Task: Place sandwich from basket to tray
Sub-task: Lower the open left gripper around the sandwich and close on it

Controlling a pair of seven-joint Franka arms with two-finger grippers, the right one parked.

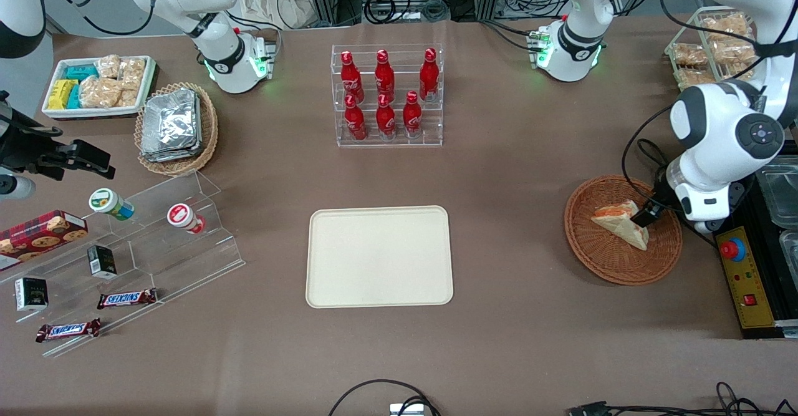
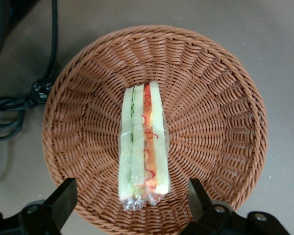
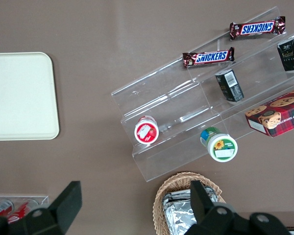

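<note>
While the end effector [image 2: 130, 203] hovers spread, the sandwich [image 2: 142, 152] lies between — in the basket [image 2: 220, 93].

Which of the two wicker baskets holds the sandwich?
The darker brown basket under the open gripper holds the sandwich; the lighter basket holds foil packs.

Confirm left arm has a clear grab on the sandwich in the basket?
Probably yes. The gripper hangs open over the basket, fingers either side of the sandwich, which lies alone with nothing covering it.
</note>
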